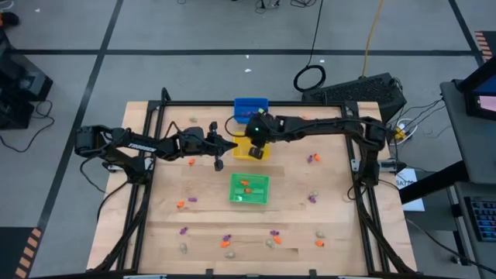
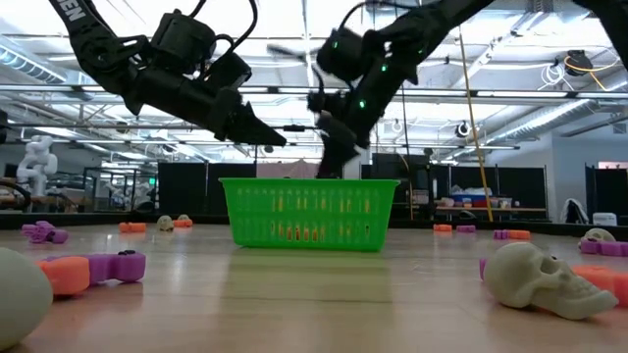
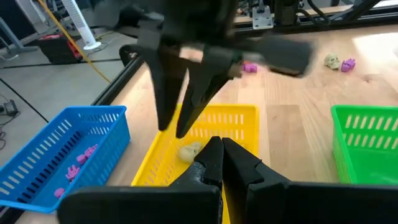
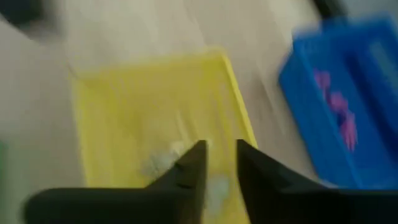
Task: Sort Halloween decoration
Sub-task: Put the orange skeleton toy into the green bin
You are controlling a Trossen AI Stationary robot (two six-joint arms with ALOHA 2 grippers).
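While the right gripper (image 4: 216, 163) is held above the yellow bin (image 1: 249, 149), its fingers are seen slightly parted and empty. The left gripper (image 3: 219, 163) is stationed beside that bin, fingers pressed together. Pale trinkets (image 3: 189, 151) are contained in the yellow bin, purple ones in the blue bin (image 1: 250, 108), orange ones in the green bin (image 1: 249, 188). Remaining trinkets are scattered toward the table (image 1: 341, 225) edges.
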